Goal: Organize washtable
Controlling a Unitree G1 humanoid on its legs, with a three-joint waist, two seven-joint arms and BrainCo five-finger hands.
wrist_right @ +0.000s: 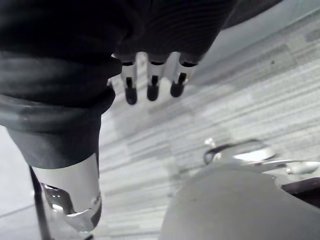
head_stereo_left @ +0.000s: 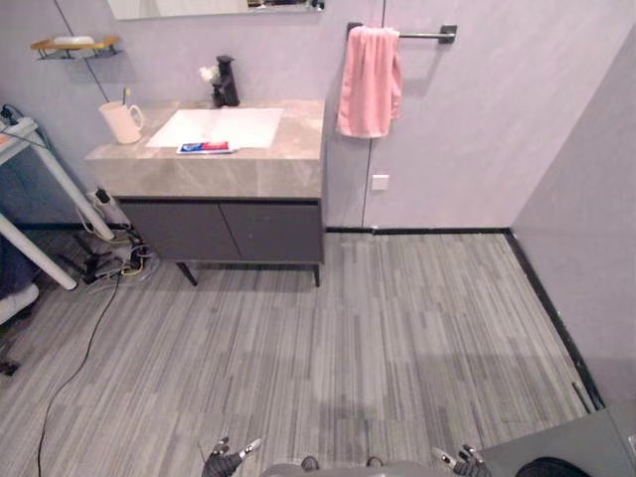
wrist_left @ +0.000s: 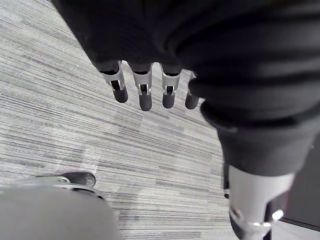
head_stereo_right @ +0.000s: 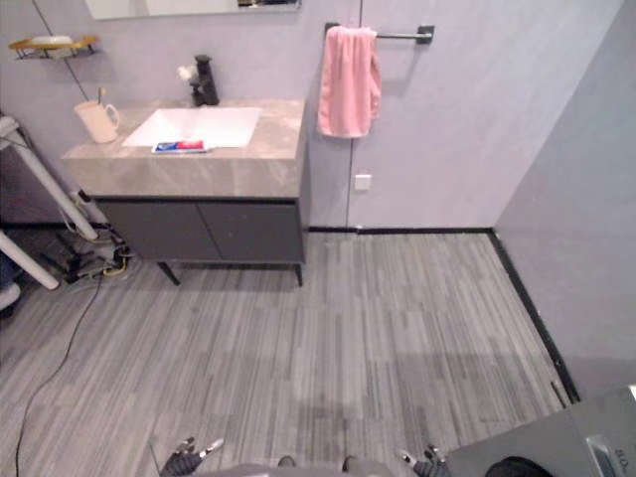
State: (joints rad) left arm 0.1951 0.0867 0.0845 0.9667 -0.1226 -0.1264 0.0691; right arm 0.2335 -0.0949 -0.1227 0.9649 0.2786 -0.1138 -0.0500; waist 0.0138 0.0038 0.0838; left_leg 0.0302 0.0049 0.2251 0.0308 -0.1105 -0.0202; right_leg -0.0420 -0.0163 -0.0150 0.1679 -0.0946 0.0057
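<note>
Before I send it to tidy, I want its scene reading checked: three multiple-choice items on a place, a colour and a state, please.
1. The toothpaste tube lies: A on the counter before the basin; B in the basin; C on the floor.
2. The towel is: A blue; B pink; C white.
3. Left robot hand and right robot hand: A holding towel; B holding tube; C open, empty.
A, it rests at the basin's front rim; B, plainly pink; C, both hang straight, nothing held.
</note>
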